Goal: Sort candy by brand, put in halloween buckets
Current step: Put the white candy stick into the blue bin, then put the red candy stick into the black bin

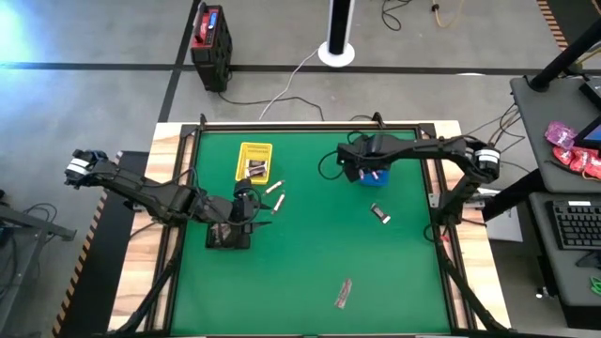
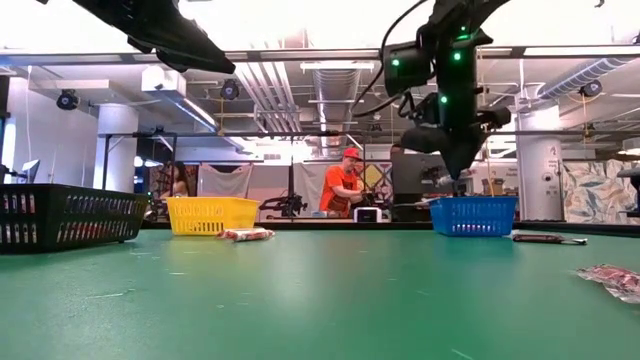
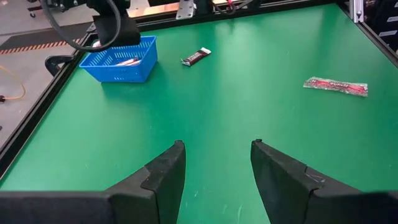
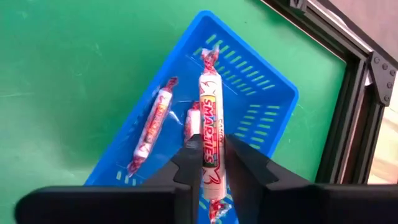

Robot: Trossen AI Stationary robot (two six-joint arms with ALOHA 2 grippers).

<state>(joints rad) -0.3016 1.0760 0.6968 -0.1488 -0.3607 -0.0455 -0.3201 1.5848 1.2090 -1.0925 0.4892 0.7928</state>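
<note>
My right gripper [image 4: 211, 155] hovers over the blue bin [image 4: 261, 93], shut on a whitish candy roll with red and yellow print [image 4: 211, 106]. Two more such rolls [image 4: 152, 124] lie on the bin's floor. In the high view it sits over the blue bin [image 1: 368, 175] at the far right. My left gripper [image 3: 217, 162] is open and empty above bare green mat, beside the black bin [image 1: 228, 235]. The yellow bin [image 1: 254, 161] holds some candy. Loose on the mat lie two whitish candies [image 1: 276, 194], a dark one [image 1: 379, 214] and a reddish-pink one [image 1: 344, 293]. My right gripper pinches the candy roll between its two fingers, around the roll's middle [image 4: 211, 146]. The fingers come from above, pointing down, and lie across the roll. Both twisted ends stick out past the fingers. The roll is lifted clear above the blue bin's floor.
A black frame rail [image 4: 348, 124] runs close behind the blue bin. In the low view the yellow bin [image 2: 205, 215] and blue bin [image 2: 475, 215] stand along the far side, the black bin nearer at the left. People stand in the room beyond the table. Open mat lies in the table's middle and near part.
</note>
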